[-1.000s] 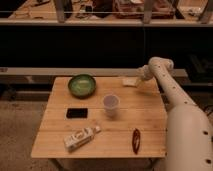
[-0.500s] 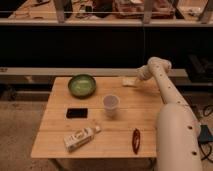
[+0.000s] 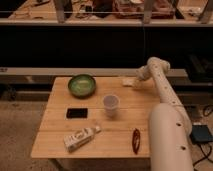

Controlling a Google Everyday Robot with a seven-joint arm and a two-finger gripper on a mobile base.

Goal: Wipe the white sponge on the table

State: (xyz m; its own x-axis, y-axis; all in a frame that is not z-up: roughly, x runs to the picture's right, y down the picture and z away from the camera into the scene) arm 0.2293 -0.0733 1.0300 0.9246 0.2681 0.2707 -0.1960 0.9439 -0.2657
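Observation:
The white sponge (image 3: 128,81) is a small off-white pad lying on the far right part of the light wooden table (image 3: 120,125), close to its back edge. My gripper (image 3: 136,83) is at the sponge's right end, at the end of my white arm, which reaches in from the lower right. The gripper's tip blends into the sponge, so I cannot tell whether it holds the sponge.
A green bowl (image 3: 82,84) sits at the back left. A translucent cup (image 3: 111,104) stands mid-table. A black phone (image 3: 77,113) lies to its left. A white printed carton (image 3: 80,138) and a dark red object (image 3: 135,140) lie near the front edge.
The arm has shifted slightly, with its wrist a little lower over the back edge. The sponge stays at about the same spot on the far right of the table.

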